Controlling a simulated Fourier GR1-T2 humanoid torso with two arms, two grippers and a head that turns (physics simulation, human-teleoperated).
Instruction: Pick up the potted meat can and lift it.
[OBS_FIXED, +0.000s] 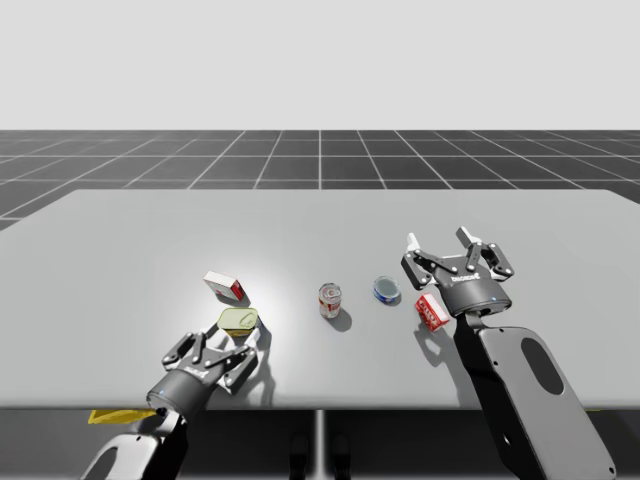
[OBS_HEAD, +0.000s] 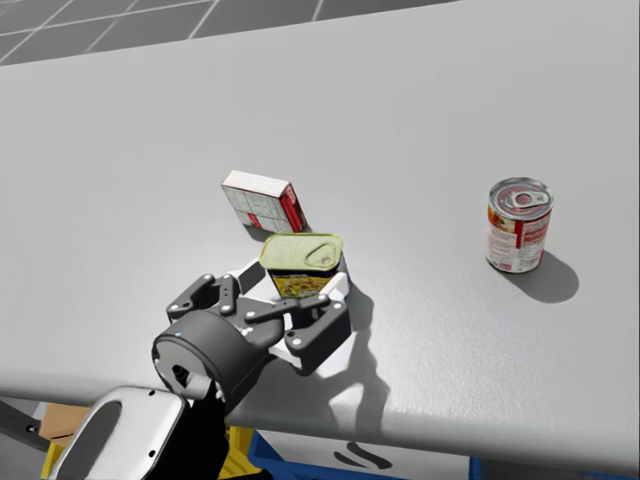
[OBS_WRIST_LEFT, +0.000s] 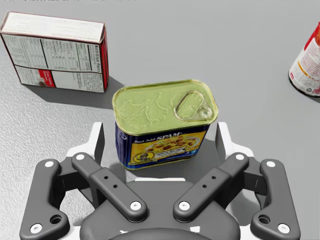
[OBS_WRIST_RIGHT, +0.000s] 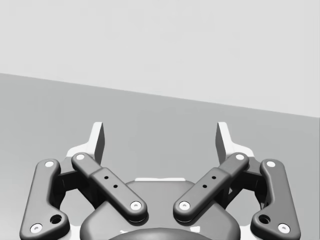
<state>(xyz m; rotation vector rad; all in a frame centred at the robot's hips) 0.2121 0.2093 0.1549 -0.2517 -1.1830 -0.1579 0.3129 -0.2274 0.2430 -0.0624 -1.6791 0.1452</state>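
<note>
The potted meat can (OBS_WRIST_LEFT: 162, 122) is a squat rectangular tin with a yellow-green lid and a blue and yellow label, standing upright on the table. It stands between the fingers of my left gripper (OBS_WRIST_LEFT: 160, 142), which is open, with gaps on both sides. The high view shows the can (OBS_FIXED: 237, 319) just beyond my left gripper (OBS_FIXED: 240, 345) near the table's front edge; so does the head view, can (OBS_HEAD: 301, 263) and gripper (OBS_HEAD: 300, 300). My right gripper (OBS_FIXED: 447, 250) is open above the table at the right, holding nothing, also open in its own wrist view (OBS_WRIST_RIGHT: 160, 140).
A white and red box (OBS_FIXED: 225, 287) lies just behind the potted meat can. A red and white round can (OBS_FIXED: 330, 300) stands mid-table. A blue can (OBS_FIXED: 387, 290) stands flat, lid up, and a small red box (OBS_FIXED: 431, 311) sits under my right arm.
</note>
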